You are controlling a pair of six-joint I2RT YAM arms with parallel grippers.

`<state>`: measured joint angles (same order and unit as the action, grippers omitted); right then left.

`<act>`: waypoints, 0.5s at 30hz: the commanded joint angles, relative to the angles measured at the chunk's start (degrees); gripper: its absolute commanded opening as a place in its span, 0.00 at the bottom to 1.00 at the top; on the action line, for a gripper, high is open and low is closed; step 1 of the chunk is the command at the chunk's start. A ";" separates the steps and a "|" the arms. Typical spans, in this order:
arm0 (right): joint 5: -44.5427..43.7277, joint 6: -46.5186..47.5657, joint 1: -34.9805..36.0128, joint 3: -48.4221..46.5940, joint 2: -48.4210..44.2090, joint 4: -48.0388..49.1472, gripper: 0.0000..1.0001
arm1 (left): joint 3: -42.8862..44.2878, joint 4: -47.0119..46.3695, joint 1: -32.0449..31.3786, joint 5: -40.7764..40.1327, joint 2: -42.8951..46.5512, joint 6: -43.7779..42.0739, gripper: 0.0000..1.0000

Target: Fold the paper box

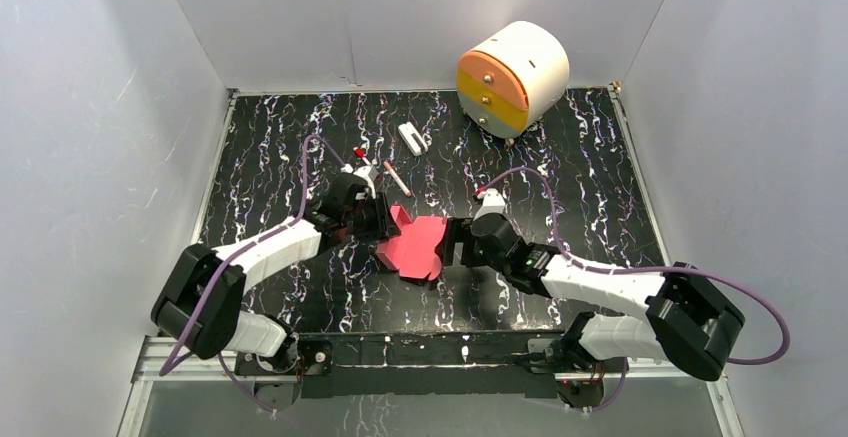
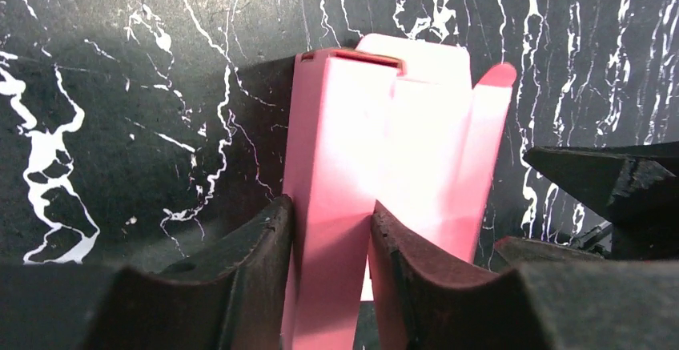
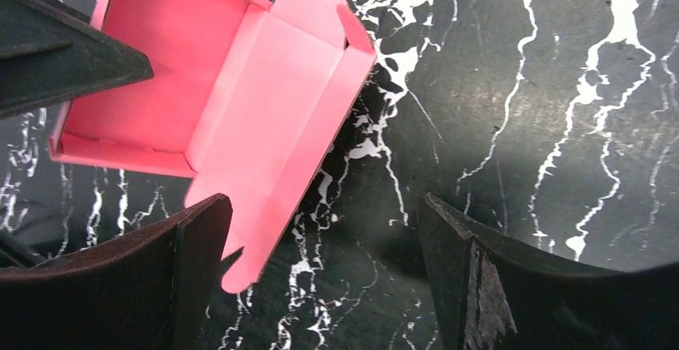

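Observation:
The pink-red paper box [image 1: 415, 245] lies partly folded at the table's middle, between both arms. In the left wrist view the box [image 2: 376, 134] stands upright and my left gripper [image 2: 330, 234] is closing on its near wall, one finger on each side. In the right wrist view the box [image 3: 216, 94] shows an open tray with raised walls and a lid panel spread toward me. My right gripper [image 3: 324, 242] is open and empty just right of the box, its left finger [image 3: 192, 254] over the lid's rounded tab.
A round white drawer unit [image 1: 513, 77] with orange and yellow fronts stands at the back right. A small white object [image 1: 412, 138], a pen [image 1: 397, 178] and a small red item [image 1: 360, 154] lie behind the box. Grey walls enclose the black marbled table [image 1: 600, 187].

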<state>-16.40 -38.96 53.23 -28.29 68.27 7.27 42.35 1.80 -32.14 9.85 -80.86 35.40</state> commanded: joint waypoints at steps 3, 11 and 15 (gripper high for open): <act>2.23 -4.19 -0.71 -5.15 2.40 0.28 0.91 | -5.43 -6.37 0.59 1.14 5.71 4.81 0.32; 5.54 -3.30 -3.71 -9.62 5.97 -0.68 0.68 | -8.17 -9.93 0.59 2.08 7.81 7.31 0.29; 7.35 -1.71 -4.70 -12.35 7.84 -1.90 0.46 | -8.91 -11.34 0.59 2.42 7.75 8.15 0.29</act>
<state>-11.18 -41.78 49.41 -36.29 74.81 5.87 34.26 -6.61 -31.94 11.09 -75.26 42.19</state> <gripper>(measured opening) 0.540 0.295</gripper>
